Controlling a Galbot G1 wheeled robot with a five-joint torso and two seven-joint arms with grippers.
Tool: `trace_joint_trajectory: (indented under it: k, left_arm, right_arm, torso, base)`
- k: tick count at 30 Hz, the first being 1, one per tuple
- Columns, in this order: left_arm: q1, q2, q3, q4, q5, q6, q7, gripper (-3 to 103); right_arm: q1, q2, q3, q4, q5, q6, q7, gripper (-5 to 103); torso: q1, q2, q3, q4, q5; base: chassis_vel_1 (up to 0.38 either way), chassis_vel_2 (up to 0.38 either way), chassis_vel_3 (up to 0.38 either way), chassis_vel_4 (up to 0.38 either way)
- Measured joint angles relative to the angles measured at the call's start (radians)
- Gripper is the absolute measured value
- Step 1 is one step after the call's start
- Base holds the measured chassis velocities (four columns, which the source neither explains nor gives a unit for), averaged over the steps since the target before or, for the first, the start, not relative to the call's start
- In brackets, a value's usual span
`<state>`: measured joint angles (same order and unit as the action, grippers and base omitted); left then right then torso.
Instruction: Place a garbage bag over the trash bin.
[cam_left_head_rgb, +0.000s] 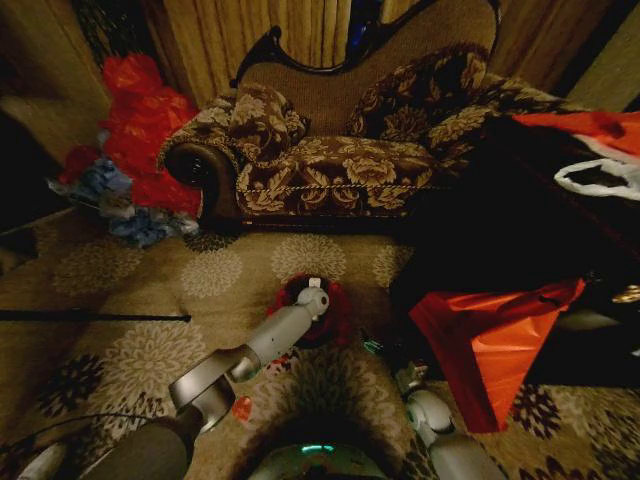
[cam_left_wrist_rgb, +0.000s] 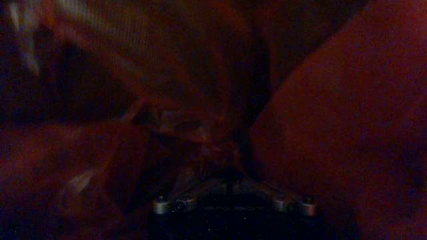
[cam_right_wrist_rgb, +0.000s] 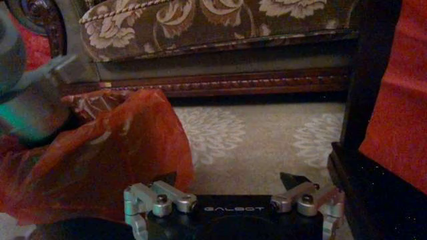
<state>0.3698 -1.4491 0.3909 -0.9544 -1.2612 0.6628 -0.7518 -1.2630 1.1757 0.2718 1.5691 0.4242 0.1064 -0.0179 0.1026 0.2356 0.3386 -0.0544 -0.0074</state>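
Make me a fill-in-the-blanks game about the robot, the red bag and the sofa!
1. The left gripper reaches down into the garbage bag, whose colour is ____.
2. The right gripper waits beside the bag with its fingers ____.
3. Behind the bag stands a flower-patterned ____.
4. The floor under the bag is covered by a flowered ____.

Missing words: red; open; sofa; carpet

Open carpet (cam_left_head_rgb: 250, 265) lies ahead of me. The sofa (cam_left_head_rgb: 330, 170) blocks beyond it. An orange-red sheet (cam_left_head_rgb: 495, 340) crowds my right end effector (cam_right_wrist_rgb: 230, 187).
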Motion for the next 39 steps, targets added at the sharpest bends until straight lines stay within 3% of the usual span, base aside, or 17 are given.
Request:
trace_joint_trajectory:
  k: [8, 15, 21, 22, 24, 27, 28, 30, 32, 33, 34, 37, 39]
  left_arm:
    - [0.033, 0.014, -0.007, -0.031, -0.017, 0.012, -0.045, 0]
    - [0.034, 0.000, -0.036, -0.048, -0.017, 0.000, -0.048, 0]
    - [0.034, 0.025, -0.083, -0.154, 0.008, -0.033, -0.028, 1]
    - [0.037, 0.036, -0.088, -0.180, 0.008, -0.034, -0.026, 7]
    - [0.041, 0.046, -0.090, -0.203, 0.008, -0.036, -0.029, 7]
    - [0.076, 0.107, -0.091, -0.349, -0.034, -0.038, -0.073, 23]
    - [0.076, 0.107, -0.091, -0.349, -0.034, -0.038, -0.073, 23]
    - [0.121, 0.159, -0.093, -0.482, -0.075, -0.038, -0.102, 34]
    - [0.133, 0.168, -0.099, -0.512, -0.080, -0.038, -0.106, 34]
    - [0.164, 0.188, -0.114, -0.573, -0.087, -0.038, -0.114, 44]
    - [0.189, 0.200, -0.127, -0.614, -0.088, -0.039, -0.119, 44]
    - [0.243, 0.228, -0.160, -0.706, -0.078, -0.057, -0.114, 56]
    - [0.325, 0.263, -0.202, -0.820, -0.035, -0.122, -0.053, 66]
  right_arm:
    - [0.007, 0.002, -0.008, 0.005, 0.000, -0.002, 0.000, 100]
    - [0.006, -0.002, -0.008, 0.028, -0.004, -0.006, 0.002, 100]
    - [-0.012, -0.005, -0.003, 0.069, -0.006, -0.014, 0.018, 100]
    - [-0.018, -0.003, -0.002, 0.074, -0.009, -0.014, 0.021, 100]
    - [-0.022, -0.002, -0.002, 0.079, -0.012, -0.014, 0.023, 100]
    - [-0.041, 0.001, -0.004, 0.108, -0.016, -0.016, 0.035, 100]
    - [-0.041, 0.001, -0.004, 0.108, -0.016, -0.016, 0.035, 100]
    - [-0.050, 0.000, -0.006, 0.124, -0.022, -0.018, 0.042, 100]
    - [-0.051, 0.000, -0.007, 0.126, -0.024, -0.018, 0.043, 100]
    - [-0.054, 0.001, -0.010, 0.132, -0.027, -0.019, 0.047, 100]
    - [-0.056, 0.002, -0.012, 0.135, -0.029, -0.020, 0.049, 100]
    - [-0.062, 0.007, -0.019, 0.142, -0.040, -0.020, 0.054, 100]
    - [-0.071, 0.015, -0.025, 0.149, -0.054, -0.021, 0.059, 100]
  torso:
    - [0.000, 0.000, 0.000, 0.0001, 0.0000]
    - [0.000, 0.000, 0.000, 0.0000, 0.0000]
    - [0.000, 0.000, 0.000, 0.0000, -0.0001]
    - [0.000, 0.000, 0.000, -0.0001, 0.0000]
    - [0.000, 0.000, 0.000, -0.0001, 0.0000]
    - [0.000, 0.000, 0.000, -0.0002, -0.0001]
    - [0.000, 0.000, 0.000, -0.0002, -0.0001]
    - [0.000, 0.000, 0.000, 0.0002, -0.0003]
    - [0.000, 0.000, 0.000, 0.0000, -0.0003]
    - [0.000, 0.000, 0.000, 0.0000, -0.0001]
    - [0.000, 0.000, 0.000, 0.0000, -0.0002]
    - [0.000, 0.000, 0.000, 0.0000, 0.0000]
    - [0.000, 0.000, 0.000, -0.0001, -0.0005]
  base:
    - [0.000, 0.000, 0.000, 0.000]
    - [0.000, 0.000, 0.000, 0.000]
    - [0.000, 0.000, 0.000, 0.000]
    - [0.000, 0.000, 0.000, 0.000]
    - [0.000, 0.000, 0.000, 0.000]
    - [0.000, 0.000, 0.000, 0.000]
    - [0.000, 0.000, 0.000, 0.000]
    - [0.000, 0.000, 0.000, 0.000]
    - [0.000, 0.000, 0.000, 0.000]
    - [0.000, 0.000, 0.000, 0.000]
    - [0.000, 0.000, 0.000, 0.000]
    - [0.000, 0.000, 0.000, 0.000]
    - [0.000, 0.000, 0.000, 0.000]
